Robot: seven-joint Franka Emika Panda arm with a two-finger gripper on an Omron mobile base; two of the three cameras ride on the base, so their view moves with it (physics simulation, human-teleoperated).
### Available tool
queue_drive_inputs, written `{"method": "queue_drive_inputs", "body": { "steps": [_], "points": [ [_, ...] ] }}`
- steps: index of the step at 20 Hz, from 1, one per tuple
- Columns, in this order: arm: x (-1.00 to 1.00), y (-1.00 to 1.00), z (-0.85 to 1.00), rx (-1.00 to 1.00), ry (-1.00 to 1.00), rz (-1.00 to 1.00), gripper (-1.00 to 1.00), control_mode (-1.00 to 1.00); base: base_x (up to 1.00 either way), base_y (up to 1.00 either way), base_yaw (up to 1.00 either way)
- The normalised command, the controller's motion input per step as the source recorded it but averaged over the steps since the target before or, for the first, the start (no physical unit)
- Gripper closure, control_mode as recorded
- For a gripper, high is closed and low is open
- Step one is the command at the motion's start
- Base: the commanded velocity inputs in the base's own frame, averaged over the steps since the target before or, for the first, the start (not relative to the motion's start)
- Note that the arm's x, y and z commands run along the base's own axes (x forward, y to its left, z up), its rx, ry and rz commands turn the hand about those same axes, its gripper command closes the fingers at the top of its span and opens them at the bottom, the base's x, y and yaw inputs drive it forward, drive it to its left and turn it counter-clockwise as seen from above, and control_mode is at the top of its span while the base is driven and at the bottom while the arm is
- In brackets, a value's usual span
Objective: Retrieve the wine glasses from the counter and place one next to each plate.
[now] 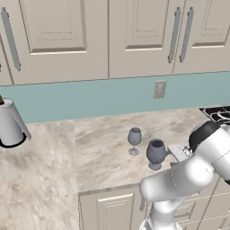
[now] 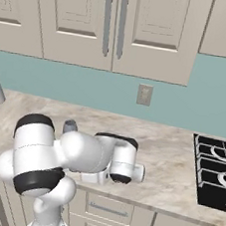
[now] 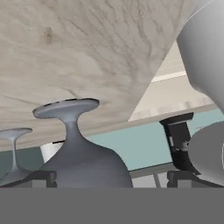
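On the table (image 1: 103,157) near its front edge: two fragile, top-heavy wine glasses (image 1: 156,154), best gripped at the bowl; pincer (image 3: 111,177) released, just short of the wider one.

Cream panelled wall cupboards (image 1: 63,36) with long grey handles (image 2: 107,24) hang above a teal backsplash (image 1: 99,96) carrying a socket plate (image 2: 145,95). A paper towel roll (image 1: 10,123) stands far left; a black hob (image 2: 216,170) lies right.

Pretty clearly a home kitchen: cream panelled cabinets (image 1: 63,40) over a teal backsplash (image 1: 90,99), a marbled stone counter (image 1: 103,143), a gas hob (image 2: 216,170), and a paper towel roll (image 1: 10,123).
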Motion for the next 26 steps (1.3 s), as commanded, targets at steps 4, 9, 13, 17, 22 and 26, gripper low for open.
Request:
{"method": "queue_drive_inputs", "body": {
  "steps": [4, 9, 13, 17, 22, 26],
  "points": [
    [0.00, 0.28, -0.03, -0.01, 0.00, 0.00, -1.00, -1.00, 0.00, 0.00, 0.00],
    [0.00, 0.03, 0.00, 0.00, 0.00, 0.00, -1.00, -1.00, 0.00, 0.00, 0.00],
    [0.00, 0.00, 0.00, 0.00, 0.00, 0.00, -1.00, -1.00, 0.00, 0.00, 0.00],
    [0.00, -0.02, -0.17, 0.00, 0.00, 0.00, -1.00, -1.00, 0.00, 0.00, 0.00],
    [0.00, -0.03, -0.13, 0.00, 0.00, 0.00, -1.00, -1.00, 0.00, 0.00, 0.00],
    [0.00, 0.00, 0.00, 0.00, 0.00, 0.00, -1.00, -1.00, 0.00, 0.00, 0.00]
  ]
}}
